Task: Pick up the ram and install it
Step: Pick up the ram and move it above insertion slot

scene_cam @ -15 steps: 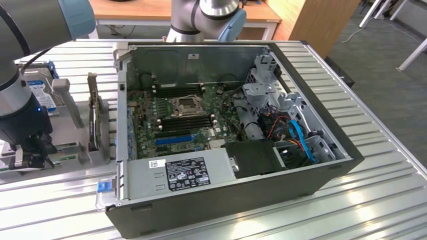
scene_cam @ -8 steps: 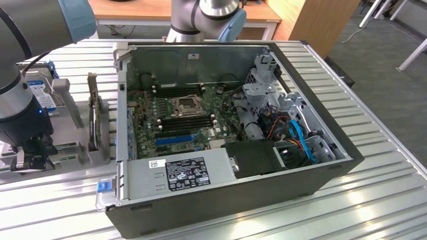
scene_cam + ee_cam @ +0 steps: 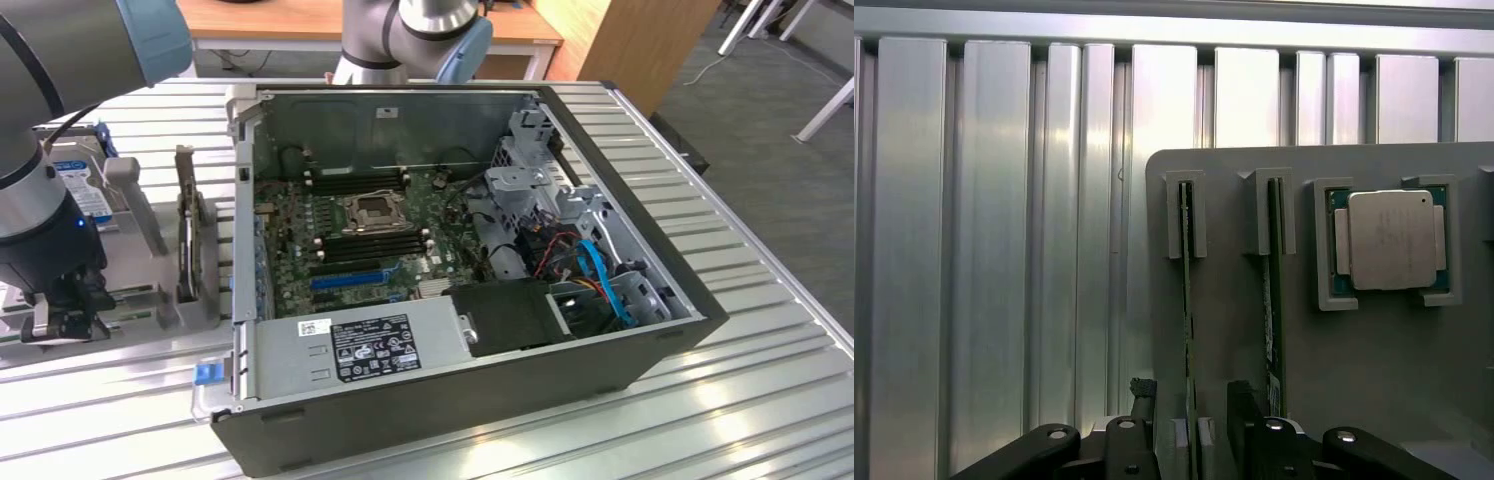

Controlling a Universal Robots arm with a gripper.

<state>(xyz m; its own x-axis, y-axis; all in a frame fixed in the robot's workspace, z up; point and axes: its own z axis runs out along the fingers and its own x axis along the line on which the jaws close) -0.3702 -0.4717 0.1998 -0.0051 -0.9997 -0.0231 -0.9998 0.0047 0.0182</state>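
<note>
My hand [image 3: 1191, 445] stood wide astride the ram [image 3: 1187, 300]: a thin, dark green stick, seen edge-on, upright in its grey holder [image 3: 1374, 380], seemingly not yet gripped.

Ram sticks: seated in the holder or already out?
Seated. Both ram sticks stand on edge, ends in the grey holder's slots, beside the processor chip.
</note>
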